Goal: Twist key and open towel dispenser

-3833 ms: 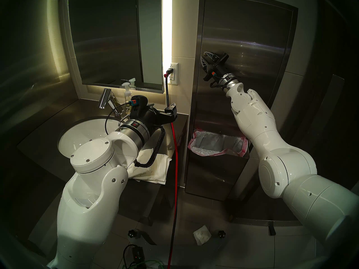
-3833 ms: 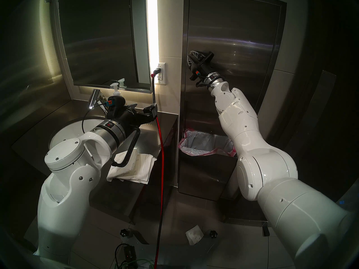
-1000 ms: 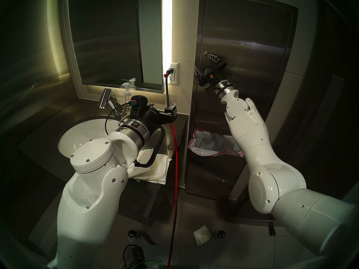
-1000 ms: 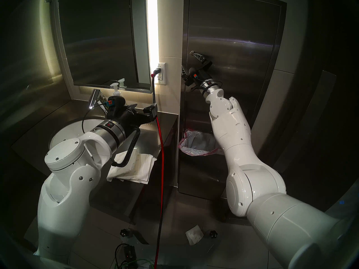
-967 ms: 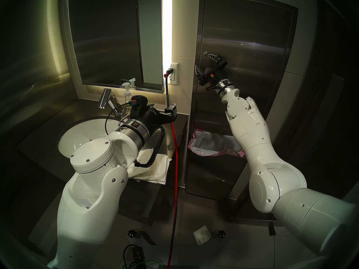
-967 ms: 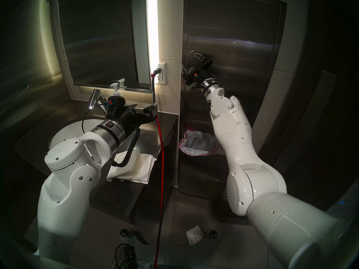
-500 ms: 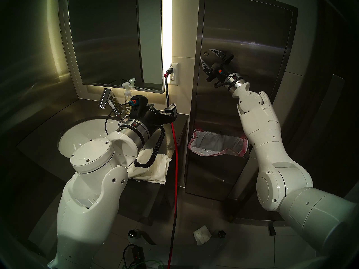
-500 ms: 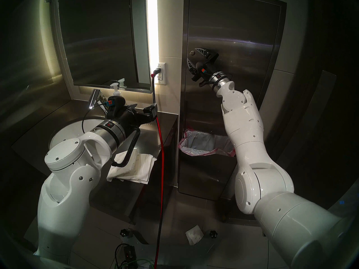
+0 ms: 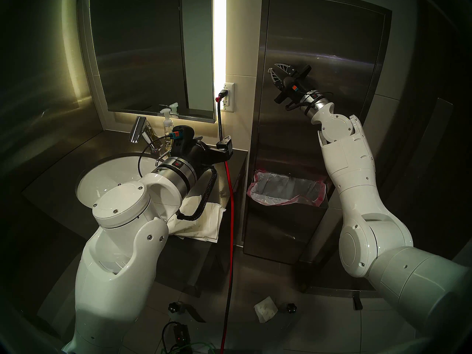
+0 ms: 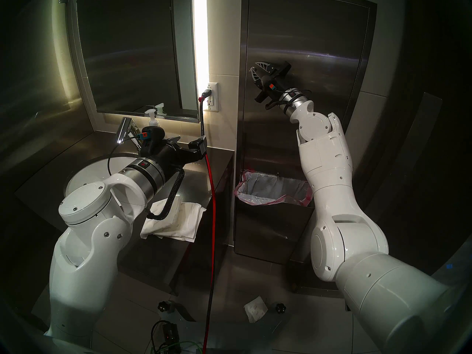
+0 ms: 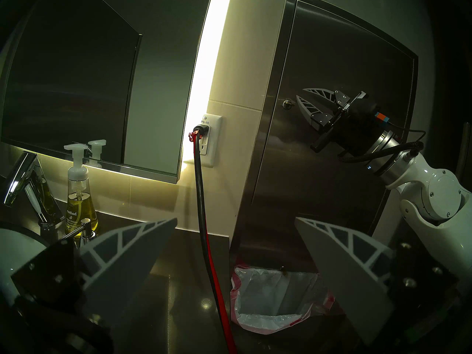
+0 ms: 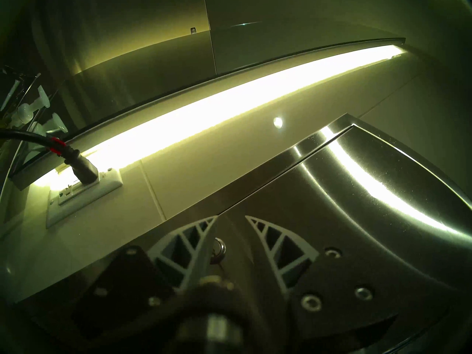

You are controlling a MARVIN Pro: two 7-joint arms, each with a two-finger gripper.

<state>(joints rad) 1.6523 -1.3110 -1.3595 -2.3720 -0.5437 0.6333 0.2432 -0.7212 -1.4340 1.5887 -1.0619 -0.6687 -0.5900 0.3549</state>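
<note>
Left gripper (image 11: 235,246) nearest in left wrist view, fingers spread wide, nothing between, above counter (image 11: 184,269). Beyond, at 1 o'clock, right gripper (image 11: 300,95) fingers apart, tips just beside key (image 11: 288,104). Key sits in round lock on towel dispenser (image 9: 324,34) door's left edge. Door appears closed.

The room is dim, lit mainly by a tall glowing white light strip (image 9: 219,36) beside the dark rectangular framed mirror (image 9: 143,49). Its glare streaks across the tall brushed stainless-steel towel dispenser (image 12: 383,192) in the right wrist view, where the near black tool body is blurred. All views bend at dark fisheye rims; corners sink into shadow.
</note>
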